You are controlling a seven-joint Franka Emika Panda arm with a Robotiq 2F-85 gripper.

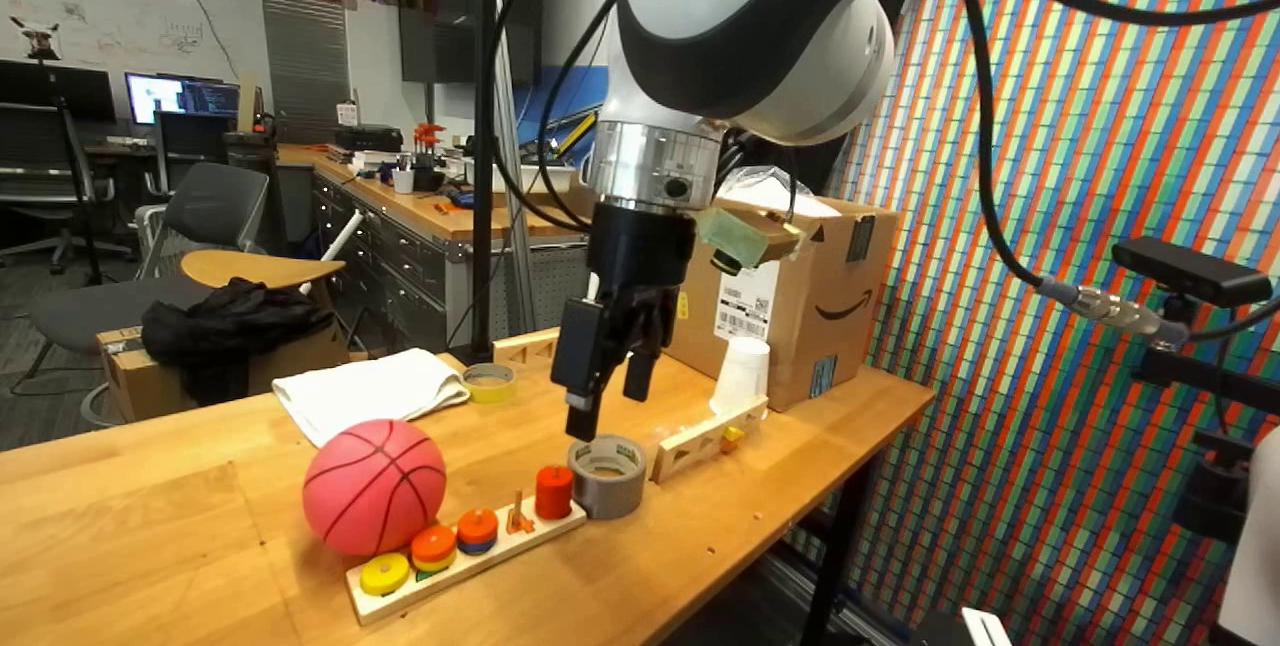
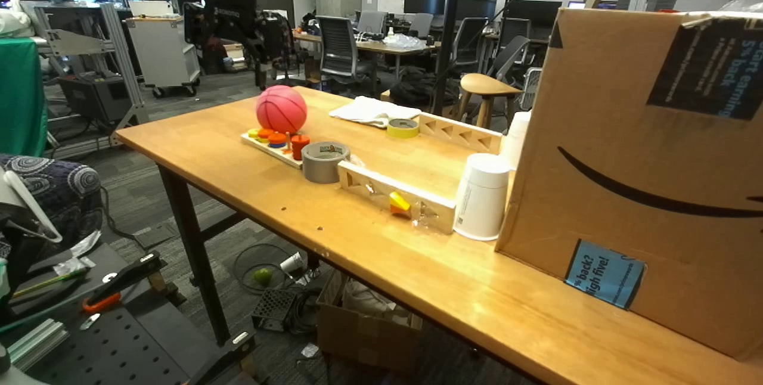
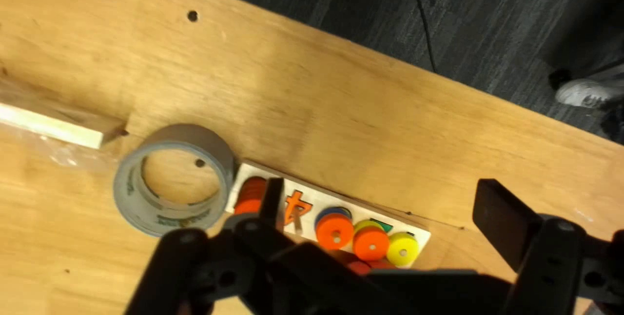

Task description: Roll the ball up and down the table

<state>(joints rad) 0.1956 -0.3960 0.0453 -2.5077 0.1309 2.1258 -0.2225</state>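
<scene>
In an exterior view, a pink-red basketball (image 2: 281,109) with dark, curving seams is resting toward the far end of a thick-edged, light-brown butcher-block table (image 2: 381,245).

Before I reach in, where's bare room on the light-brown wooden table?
On the table, a bare strip separates the holed edge from the pale wooden peg tray and round grey tape roll. Another patch lies between one notched wooden rail and its twin. Crowded: around the tray, tape roll and pink rubber ball.
</scene>
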